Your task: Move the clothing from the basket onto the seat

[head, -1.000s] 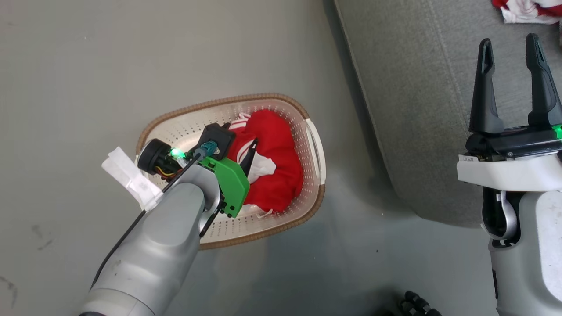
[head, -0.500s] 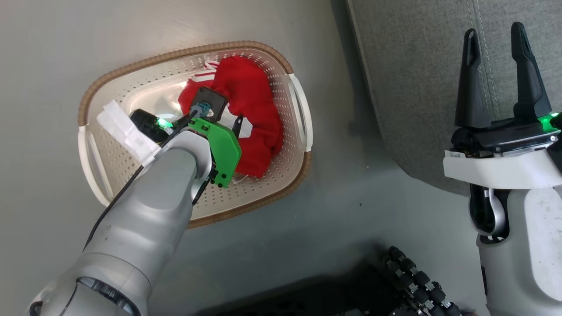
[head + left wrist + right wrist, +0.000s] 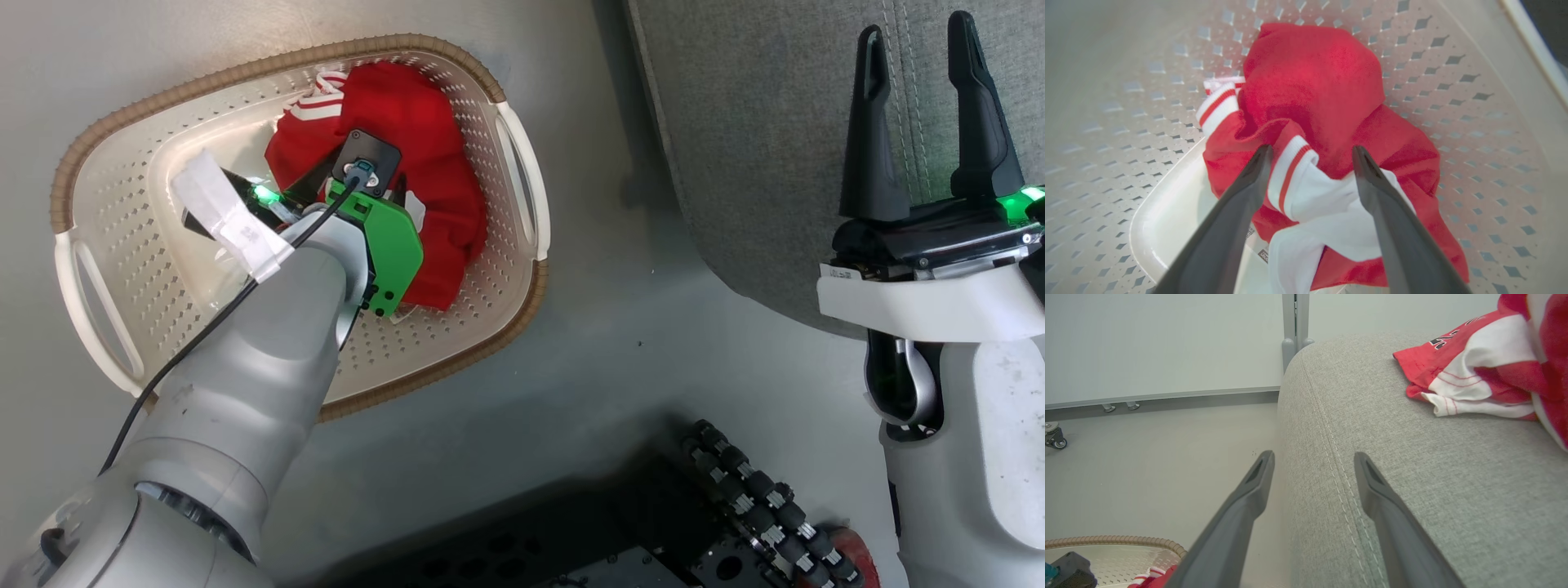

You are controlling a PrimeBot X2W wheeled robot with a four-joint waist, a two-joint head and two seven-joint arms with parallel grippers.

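The cream basket (image 3: 506,155) with its brown rim stands on the floor, left of the grey seat (image 3: 759,122). Red clothing (image 3: 408,114) with white striped trim lies bunched inside it. My left arm (image 3: 269,343) reaches down into the basket. In the left wrist view my left gripper (image 3: 1311,150) is open, its fingers straddling a white striped fold of the clothing (image 3: 1314,69) just above the basket's perforated floor (image 3: 1126,102). My right gripper (image 3: 916,49) stands open and empty over the seat's edge (image 3: 1412,465). Another red-and-white piece of clothing (image 3: 1470,371), with lettering, lies on the seat.
My dark wheeled base (image 3: 735,498) shows at the bottom of the head view. Grey floor (image 3: 620,384) separates basket and seat. In the right wrist view a pale wall with a metal post (image 3: 1295,318) stands behind the seat, with a caster (image 3: 1054,437) at far left.
The head camera has tilted, shifting the whole picture. My left gripper has sunk deeper into the basket onto the clothing. The right gripper stays open over the seat.
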